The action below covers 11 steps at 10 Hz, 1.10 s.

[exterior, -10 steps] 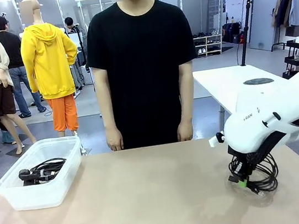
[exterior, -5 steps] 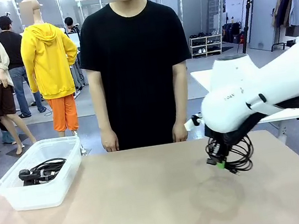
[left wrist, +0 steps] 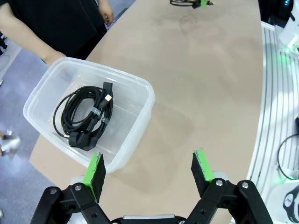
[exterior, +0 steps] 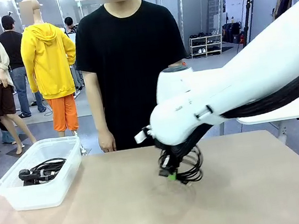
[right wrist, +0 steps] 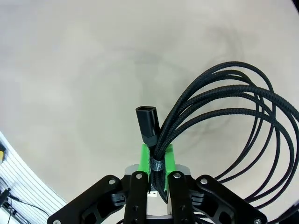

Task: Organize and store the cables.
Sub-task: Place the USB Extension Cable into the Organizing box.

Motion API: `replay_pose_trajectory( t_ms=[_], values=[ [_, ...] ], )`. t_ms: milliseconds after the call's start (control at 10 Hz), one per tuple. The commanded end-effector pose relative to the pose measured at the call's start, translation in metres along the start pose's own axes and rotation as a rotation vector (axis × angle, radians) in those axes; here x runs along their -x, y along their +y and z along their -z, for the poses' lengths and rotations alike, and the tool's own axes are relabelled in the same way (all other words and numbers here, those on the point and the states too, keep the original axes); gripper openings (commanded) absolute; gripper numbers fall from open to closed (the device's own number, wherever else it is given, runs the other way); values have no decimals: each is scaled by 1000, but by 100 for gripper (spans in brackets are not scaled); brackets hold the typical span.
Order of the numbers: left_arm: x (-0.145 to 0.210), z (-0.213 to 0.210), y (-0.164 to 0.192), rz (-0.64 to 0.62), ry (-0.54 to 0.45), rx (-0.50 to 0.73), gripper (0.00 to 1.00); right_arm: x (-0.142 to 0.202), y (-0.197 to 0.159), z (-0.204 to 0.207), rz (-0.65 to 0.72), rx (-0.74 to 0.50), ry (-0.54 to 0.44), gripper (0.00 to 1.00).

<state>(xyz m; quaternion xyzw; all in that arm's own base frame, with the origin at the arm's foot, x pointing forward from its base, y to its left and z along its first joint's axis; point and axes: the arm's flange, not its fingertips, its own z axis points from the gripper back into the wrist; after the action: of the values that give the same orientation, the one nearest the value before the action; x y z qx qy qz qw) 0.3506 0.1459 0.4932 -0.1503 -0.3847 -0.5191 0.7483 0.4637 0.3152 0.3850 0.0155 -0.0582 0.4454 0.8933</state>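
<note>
Our right gripper (exterior: 171,174) has moved toward the clear bin (exterior: 16,197), pinching a coiled cable (exterior: 189,165) hanging below it; our left gripper (left wrist: 148,170) hangs spread.

White arm (exterior: 235,86), black green-padded pincer (left wrist: 148,169).

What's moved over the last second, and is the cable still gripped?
The right gripper, jaws shut on the coiled cable, carried it off the table's right side leftward to mid-table, toward the bin. The cable in the bin and the left gripper stayed put; the person shifted a little to the left.
</note>
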Motion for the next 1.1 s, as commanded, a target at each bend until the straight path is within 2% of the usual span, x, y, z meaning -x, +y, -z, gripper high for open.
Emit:
replay_pose_trajectory(
  t_ms=[0, 300, 700, 800, 900, 1000],
  values=[
    [-2, -1, 0, -18, 6, 2, 93, -23, 18, 13, -110, -38, 10, 0],
    [-2, -1, 0, -18, 6, 2, 93, -36, 42, 33, -210, -123, -8, 0],
    [-2, -1, 0, -18, 6, 2, 93, -38, 47, 43, -206, -195, -28, 0],
    [-2, -1, 0, -18, 6, 2, 93, -36, 47, 45, -200, -228, -31, 28],
    [-2, -1, 0, -18, 6, 2, 93, -35, 48, 46, -197, -225, -41, 63],
    [-2, -1, 0, -18, 6, 2, 93, -33, 47, 44, -194, -217, -51, 83]
  ],
)
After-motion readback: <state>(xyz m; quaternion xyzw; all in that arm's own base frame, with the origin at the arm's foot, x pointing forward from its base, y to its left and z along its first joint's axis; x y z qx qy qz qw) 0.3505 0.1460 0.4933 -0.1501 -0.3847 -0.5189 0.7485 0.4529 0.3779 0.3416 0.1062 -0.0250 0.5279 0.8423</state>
